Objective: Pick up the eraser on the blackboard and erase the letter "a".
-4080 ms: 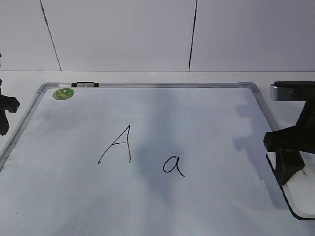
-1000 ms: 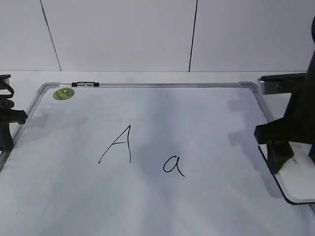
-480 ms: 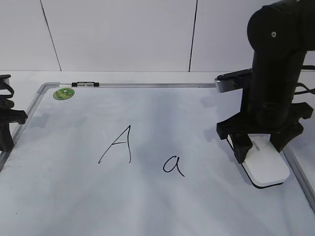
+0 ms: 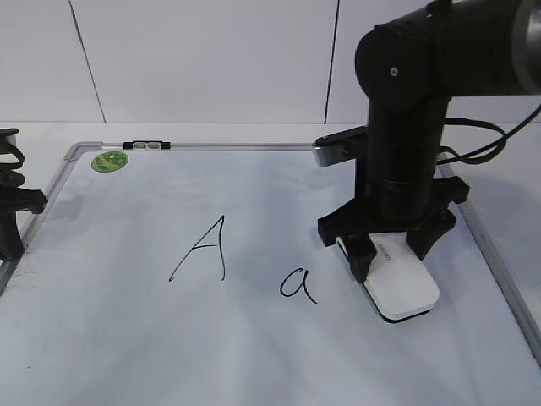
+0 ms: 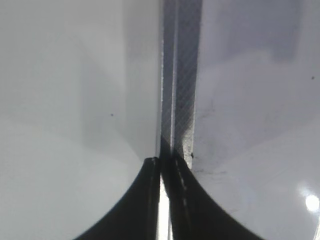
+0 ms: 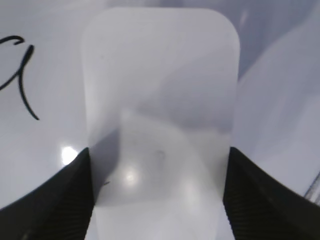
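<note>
The eraser point(image 4: 400, 281) lies flat on the blackboard point(image 4: 127, 338), just right of the letter "a" point(image 4: 297, 284) and not touching it — half a second ago it sat farther right, near the board's right frame, and 4 seconds ago it was at the picture's right edge. The right gripper point(image 4: 389, 247) straddles the eraser's far end, one finger point(image 4: 359, 254) on each long side; in the right wrist view the 2 fingers point(image 6: 60, 200) press against the white block point(image 6: 160, 125), pinching it between them, with part of the "a" point(image 6: 20, 75) at the left edge. The right arm now stands well inside the board, where before it was only a dark shape at the margin.

The capital "A" point(image 4: 201, 248) further left is unchanged. At the left frame, the left gripper point(image 4: 10, 224) rests where it was a second ago — its fingers point(image 5: 145, 200) pressed together over the frame rail point(image 5: 180, 100). The green sticker point(image 4: 110, 160) sits in the far left corner.
</note>
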Action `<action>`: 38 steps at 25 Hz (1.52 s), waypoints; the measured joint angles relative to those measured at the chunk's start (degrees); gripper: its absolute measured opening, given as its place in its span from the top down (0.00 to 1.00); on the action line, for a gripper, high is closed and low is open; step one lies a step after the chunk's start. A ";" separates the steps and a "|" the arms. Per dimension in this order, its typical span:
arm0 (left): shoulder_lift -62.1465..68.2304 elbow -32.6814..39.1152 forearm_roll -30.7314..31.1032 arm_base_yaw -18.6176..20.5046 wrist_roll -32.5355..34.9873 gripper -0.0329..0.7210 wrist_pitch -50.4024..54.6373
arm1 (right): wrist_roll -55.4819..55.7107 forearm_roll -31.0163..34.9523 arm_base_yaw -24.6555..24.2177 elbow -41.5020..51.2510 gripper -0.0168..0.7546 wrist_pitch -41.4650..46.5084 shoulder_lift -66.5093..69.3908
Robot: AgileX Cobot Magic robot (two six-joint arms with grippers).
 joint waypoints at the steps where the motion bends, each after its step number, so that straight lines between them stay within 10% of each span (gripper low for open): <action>1: 0.00 0.00 0.00 0.00 0.00 0.94 0.00 | -0.22 0.29 0.74 -0.56 0.24 0.00 0.51; 38: 0.00 0.00 -0.09 0.00 0.00 0.94 0.02 | -4.31 4.06 3.78 -6.30 0.24 0.33 8.38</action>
